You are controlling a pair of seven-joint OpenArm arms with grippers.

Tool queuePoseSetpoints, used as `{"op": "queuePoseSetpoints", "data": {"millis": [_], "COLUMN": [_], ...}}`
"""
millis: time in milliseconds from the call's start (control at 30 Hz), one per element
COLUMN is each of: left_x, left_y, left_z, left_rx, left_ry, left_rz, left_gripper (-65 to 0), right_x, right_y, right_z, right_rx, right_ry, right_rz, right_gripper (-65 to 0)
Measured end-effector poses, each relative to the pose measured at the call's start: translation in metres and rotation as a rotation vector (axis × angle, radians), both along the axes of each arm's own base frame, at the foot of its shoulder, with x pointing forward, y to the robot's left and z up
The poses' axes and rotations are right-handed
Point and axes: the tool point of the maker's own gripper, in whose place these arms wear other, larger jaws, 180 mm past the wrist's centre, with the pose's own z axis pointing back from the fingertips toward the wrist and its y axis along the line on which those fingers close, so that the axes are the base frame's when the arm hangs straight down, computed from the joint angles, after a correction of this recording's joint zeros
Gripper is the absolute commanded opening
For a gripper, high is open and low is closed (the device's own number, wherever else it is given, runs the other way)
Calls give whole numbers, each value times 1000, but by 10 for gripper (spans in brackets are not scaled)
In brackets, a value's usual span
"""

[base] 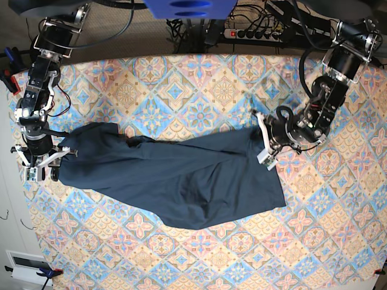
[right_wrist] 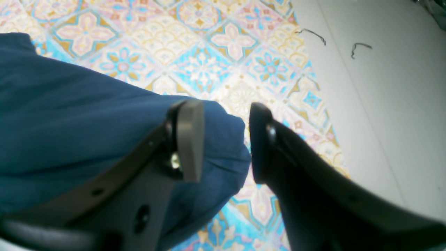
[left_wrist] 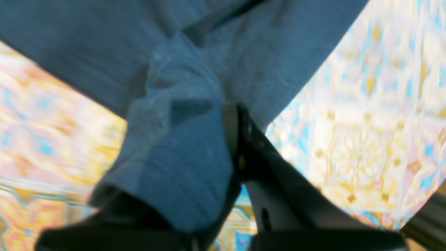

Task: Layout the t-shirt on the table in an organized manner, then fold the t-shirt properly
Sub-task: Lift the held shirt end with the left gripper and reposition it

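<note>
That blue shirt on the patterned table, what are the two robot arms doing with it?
They are spreading a dark navy t-shirt on the patterned table. The left claw is shut on cloth at one end. The right claw sits open at the other end, one finger over the fabric, not gripping. The shirt lies stretched between them, wrinkled and unfolded.

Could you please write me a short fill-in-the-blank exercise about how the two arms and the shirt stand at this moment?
1. The left gripper is ____ on a bunched fold of the t-shirt.
2. The fingers of the right gripper stand ____, with an end of the shirt below them.
3. In the base view the shirt lies stretched between the two arms on the ____-patterned table.
4. The colour of the shirt is dark ____.

Missing words: shut; open; tile; blue
</note>
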Motion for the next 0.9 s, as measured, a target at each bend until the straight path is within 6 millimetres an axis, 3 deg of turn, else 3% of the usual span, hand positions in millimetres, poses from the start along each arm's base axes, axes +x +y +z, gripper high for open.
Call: {"op": "queuePoseSetpoints", "data": {"millis": [167, 367, 600, 800, 900], "left_x": [-9, -35, -55, -78, -85], "left_y": [-4, -4, -13, -9, -13], "left_z": [-6, -24, -22, -14, 2], "left_rx": [-10, -9, -42, -95, -139], "left_ry": [17, 82, 94, 96, 64], "left_rz": [-3, -2, -18, 55, 70], "left_gripper": [-650, -424, -224, -198, -199], "right_x": [-12, -17, -18, -26, -24], "right_y": [0, 1, 1, 1, 1], "right_z": [-15, -20, -22, -31, -29], "right_rx": [1, 3, 4, 6, 5], "right_ry": [48, 56, 64, 91, 82], "right_rz": [-4, 0, 0, -1, 0], "right_gripper": [-439, -439, -440, -440, -440]}}
